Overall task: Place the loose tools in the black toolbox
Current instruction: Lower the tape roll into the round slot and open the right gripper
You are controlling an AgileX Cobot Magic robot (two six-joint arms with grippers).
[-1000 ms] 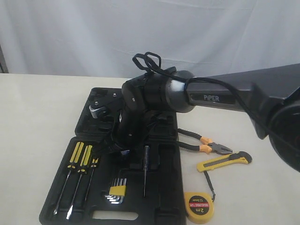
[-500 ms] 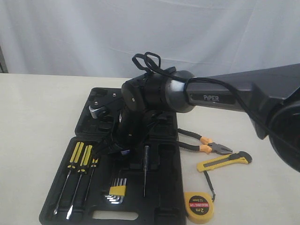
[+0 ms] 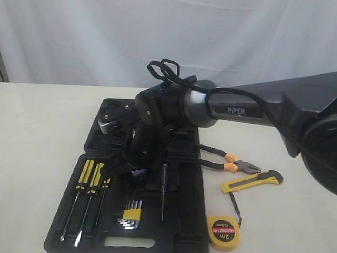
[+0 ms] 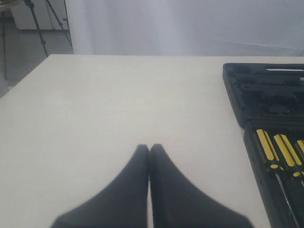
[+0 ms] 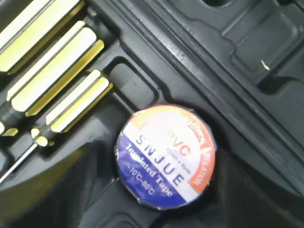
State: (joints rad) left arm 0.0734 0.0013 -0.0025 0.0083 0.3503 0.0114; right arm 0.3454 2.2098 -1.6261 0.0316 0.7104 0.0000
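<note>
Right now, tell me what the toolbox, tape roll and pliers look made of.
Toolbox: matte black plastic, apparently, given its moulded recesses. Tape roll: probably PVC, as its glossy label reads. Pliers: grey metal head; black-and-orange handles look rubbery, though that's uncertain.

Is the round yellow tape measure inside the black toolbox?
No, the tape measure lies on the table, just outside the toolbox by its near right corner.

i read "piper" on rt arm (image 3: 238, 111), "2m" on tape measure (image 3: 223, 232). tape roll (image 5: 164, 156) label: "snjue", "pvc", "insulated tape", "-10°c~80°c".
</note>
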